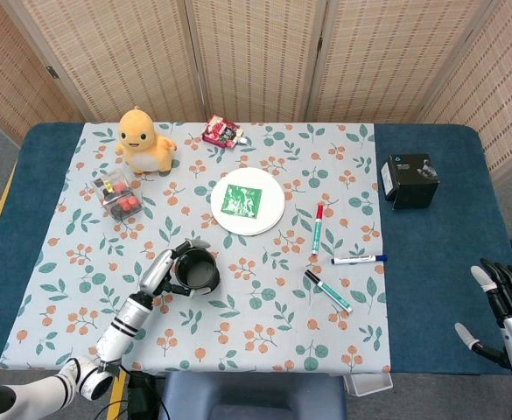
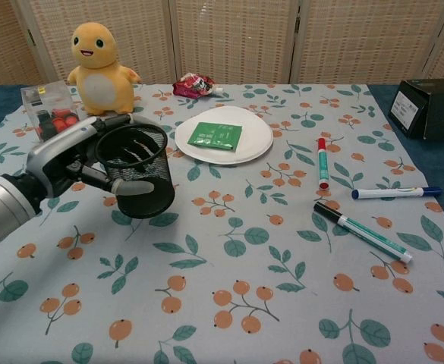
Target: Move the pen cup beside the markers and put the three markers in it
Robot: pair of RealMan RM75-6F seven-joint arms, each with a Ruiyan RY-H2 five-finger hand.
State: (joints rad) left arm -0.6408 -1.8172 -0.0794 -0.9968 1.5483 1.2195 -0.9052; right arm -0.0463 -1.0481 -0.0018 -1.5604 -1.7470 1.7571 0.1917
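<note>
Left hand (image 2: 77,155) grips the pen cup (image 2: 140,180); right hand (image 1: 509,311) spread, idle.

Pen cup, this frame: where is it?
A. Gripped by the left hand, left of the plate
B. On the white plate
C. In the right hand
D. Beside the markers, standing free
A: the left hand grips the pen cup, left of the white plate and short of the markers.

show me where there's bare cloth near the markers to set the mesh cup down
Bare floral tablecloth lies left of the black-capped green marker and below the white plate; the left hand holds the black mesh pen cup at its left edge. It is crowded between the red-capped marker and blue-capped marker.
</note>
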